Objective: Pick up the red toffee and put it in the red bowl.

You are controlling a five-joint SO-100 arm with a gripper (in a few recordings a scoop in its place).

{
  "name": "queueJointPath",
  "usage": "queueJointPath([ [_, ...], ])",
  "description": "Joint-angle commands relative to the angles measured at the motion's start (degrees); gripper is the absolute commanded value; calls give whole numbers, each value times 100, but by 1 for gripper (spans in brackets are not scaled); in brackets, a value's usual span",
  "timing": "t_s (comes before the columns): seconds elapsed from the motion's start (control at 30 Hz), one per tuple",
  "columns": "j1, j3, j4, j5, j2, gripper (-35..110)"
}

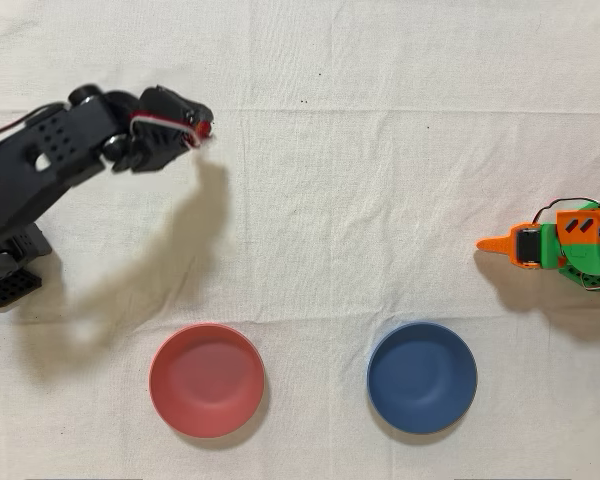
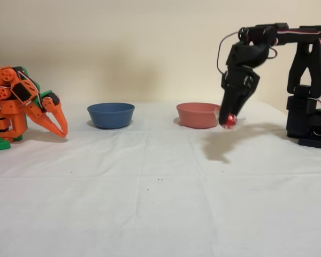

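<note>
We see the gripper (image 2: pixel 229 119) closed on the red toffee (image 2: pixel 230 120), lifted off the cloth (image 1: pixel 380 200), beside the red bowl (image 2: pixel 197 115) and not over it.

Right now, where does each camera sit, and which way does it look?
Overhead view: it sits above the table and looks straight down at the cloth; the black arm reaches in from the left, pincer shut on the red toffee.
Fixed view: it sits low at the table's side and looks across at the wall; the black arm stands at the right.
Both show the red bowl, the blue bowl and an idle orange arm, with sides mirrored.
</note>
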Motion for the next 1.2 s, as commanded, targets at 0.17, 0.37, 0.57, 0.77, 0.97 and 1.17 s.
queueJointPath([
  [0.17,1230,-44,396,-765,1556,8],
  [0.37,2355,26,378,-1406,2030,8],
  [0.57,3437,70,211,-1802,2241,9],
  [0.77,4474,624,-176,-2092,2531,9],
  [0.97,5484,1415,-853,-2382,2707,9],
  [1.17,6073,1925,-1564,-2549,2540,9],
])
